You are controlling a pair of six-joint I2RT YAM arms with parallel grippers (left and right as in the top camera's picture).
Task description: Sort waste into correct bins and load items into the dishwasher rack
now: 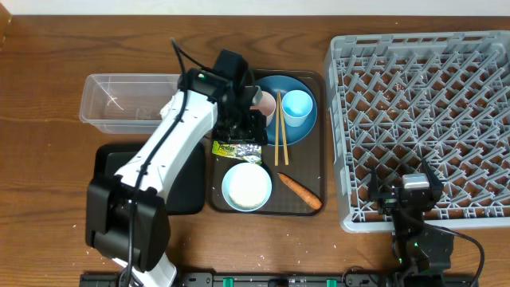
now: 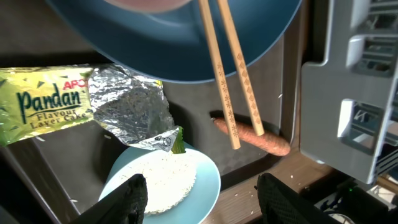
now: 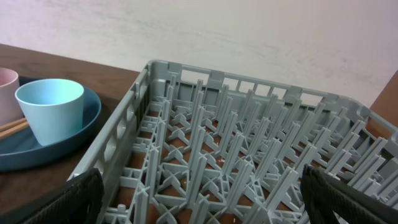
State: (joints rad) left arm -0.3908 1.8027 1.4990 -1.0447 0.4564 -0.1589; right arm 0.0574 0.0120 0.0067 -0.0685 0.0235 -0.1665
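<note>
Left gripper hovers part-open and empty behind the pale blue bowl of white rice; the right gripper is spread wide, holding nothing, above the grey lattice dishwasher rack.

On the dark brown serving tray, the yellow-green wrapper with crumpled silver foil lies beside the bowl. 2 wooden chopsticks slant off the big round blue plate toward the small orange carrot. The light blue cup stands on the plate, with the white-pink cup just beside it. The clear plastic tub and the shallow black tray sit left of the serving tray.
</note>
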